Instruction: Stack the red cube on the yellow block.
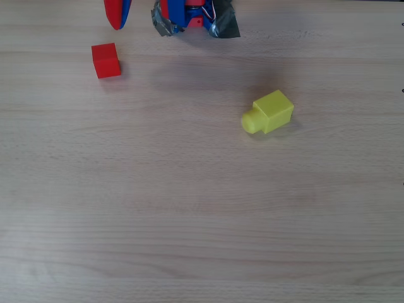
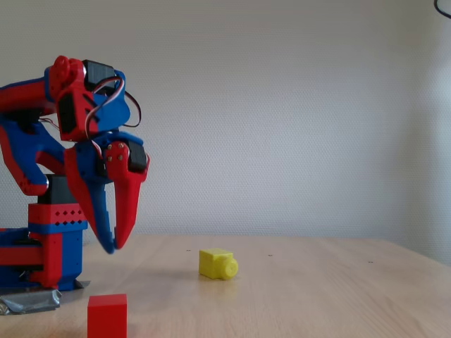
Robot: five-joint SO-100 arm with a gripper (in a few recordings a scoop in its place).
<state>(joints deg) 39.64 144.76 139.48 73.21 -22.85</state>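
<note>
- end effector (image 2: 111,246) hangs above the worktop (image 1: 202,221), fingers nearly together, grasping nothing
- red cube (image 1: 105,60) just beside its tip; yellow block (image 1: 269,113) well apart (stub sideways)
- step: open wider, descend squarely over cube

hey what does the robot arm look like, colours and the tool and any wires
The arm is red and blue plastic with black servo blocks and thin wires looping near the top joint. The tool has two long tapering fingers, one blue, one red. Grey tape lies at its base.
</note>
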